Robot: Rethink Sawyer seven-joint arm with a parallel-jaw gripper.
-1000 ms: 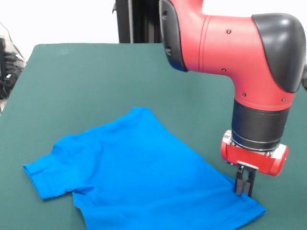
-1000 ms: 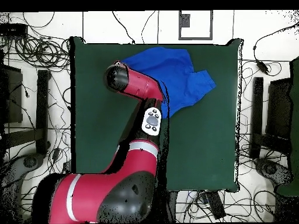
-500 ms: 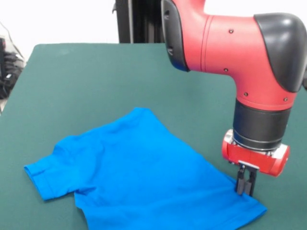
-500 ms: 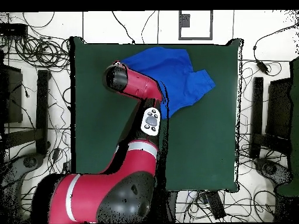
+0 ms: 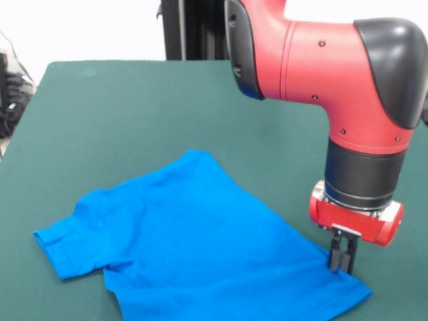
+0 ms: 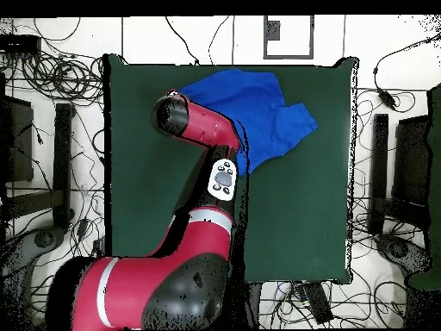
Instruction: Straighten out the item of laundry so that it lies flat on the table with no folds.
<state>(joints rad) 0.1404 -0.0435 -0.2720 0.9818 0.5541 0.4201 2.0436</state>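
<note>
The bright blue T-shirt (image 5: 194,247) lies on the dark green table (image 5: 120,120), near the front edge in the front view. One sleeve (image 5: 63,247) points left. A small fold shows under that sleeve. My gripper (image 5: 340,267) stands at the shirt's right corner with its fingers close together, pinched on the fabric's edge. In the overhead view the shirt (image 6: 254,112) lies at the table's (image 6: 293,215) top middle, and my arm (image 6: 202,129) covers its left part and hides the gripper.
Cables and dark stands (image 6: 52,164) surround the table on the floor. A black post (image 5: 190,30) rises behind the table's far edge.
The gripper and the shirt's right corner shifted very slightly right and down between one second ago and half a second ago. No change since.
</note>
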